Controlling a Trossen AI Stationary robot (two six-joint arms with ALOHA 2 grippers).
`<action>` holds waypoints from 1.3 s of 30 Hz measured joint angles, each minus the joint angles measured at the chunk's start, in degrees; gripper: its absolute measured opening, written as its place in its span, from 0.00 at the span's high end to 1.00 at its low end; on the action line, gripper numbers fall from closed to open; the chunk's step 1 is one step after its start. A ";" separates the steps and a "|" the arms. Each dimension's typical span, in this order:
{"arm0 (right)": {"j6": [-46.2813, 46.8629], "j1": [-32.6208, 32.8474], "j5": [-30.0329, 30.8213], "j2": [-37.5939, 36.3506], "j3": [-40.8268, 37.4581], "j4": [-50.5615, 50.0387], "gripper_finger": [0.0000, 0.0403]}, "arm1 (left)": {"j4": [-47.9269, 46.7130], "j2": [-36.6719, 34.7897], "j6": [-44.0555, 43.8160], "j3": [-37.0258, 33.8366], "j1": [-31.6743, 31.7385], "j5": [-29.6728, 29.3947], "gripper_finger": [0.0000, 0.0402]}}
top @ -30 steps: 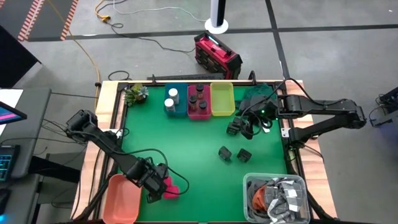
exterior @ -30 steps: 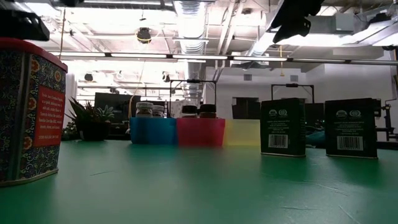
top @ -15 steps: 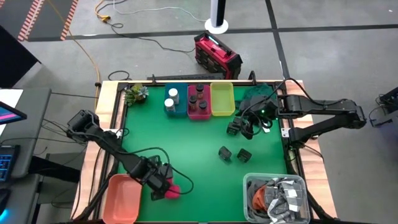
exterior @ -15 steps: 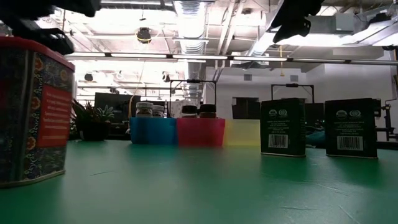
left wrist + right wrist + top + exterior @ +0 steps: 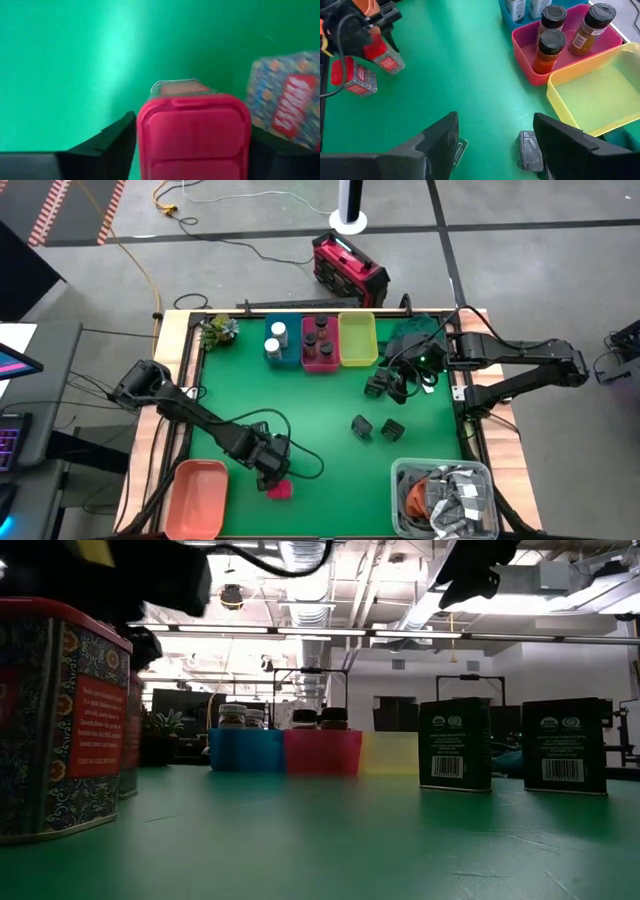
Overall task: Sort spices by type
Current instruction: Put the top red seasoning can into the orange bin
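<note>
The left gripper [image 5: 272, 463] was over the near left part of the green table [image 5: 300, 410], its fingers [image 5: 117, 135] closing around a patterned spice tin [image 5: 194, 131] still standing on the surface. A 2nd patterned tin [image 5: 279, 490] stood on the mat just beside it; its red label carried white lettering too small to read. The right gripper [image 5: 388, 385] hung above the far right area, jaws spread wide and holding nothing. 2 black boxes [image 5: 455, 744] with barcode labels and a round emblem stood right of centre. At the far edge sat a blue bin [image 5: 283, 343] with white-capped jars, a pink bin [image 5: 555, 57] with 3 dark-capped jars, and a yellow bin [image 5: 600, 90]. A salmon tray [image 5: 195, 496] lay at the near left corner.
</note>
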 joint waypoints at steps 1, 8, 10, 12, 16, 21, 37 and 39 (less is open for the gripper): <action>0.00 0.00 0.00 0.00 0.00 0.00 0.30 | -0.32 0.00 0.00 0.00 0.57 -0.06 0.41; -0.12 0.00 0.00 0.00 0.00 0.00 0.30 | -1.86 -0.92 0.27 0.00 3.45 3.95 0.51; -0.35 0.00 0.00 0.00 0.00 0.00 0.30 | -3.06 -2.02 -0.07 0.01 4.13 4.08 0.51; -0.45 0.00 0.02 0.00 0.00 0.00 0.30 | -4.68 -3.71 -0.44 0.15 4.92 4.03 0.51; -1.40 -0.02 0.02 0.00 0.00 0.00 0.30 | -11.25 -7.98 -2.09 2.59 6.20 4.43 0.51; -1.90 -0.91 0.04 0.00 0.00 0.00 0.30 | -15.03 -15.60 -4.84 4.35 3.91 15.86 0.51; -4.53 -5.67 0.02 0.00 0.00 1.31 0.30 | -17.79 -18.50 -46.82 4.21 -25.24 17.50 0.48; -4.71 -5.97 0.00 0.00 0.00 1.32 0.30 | -17.54 -16.28 -52.61 3.83 -26.58 16.64 0.49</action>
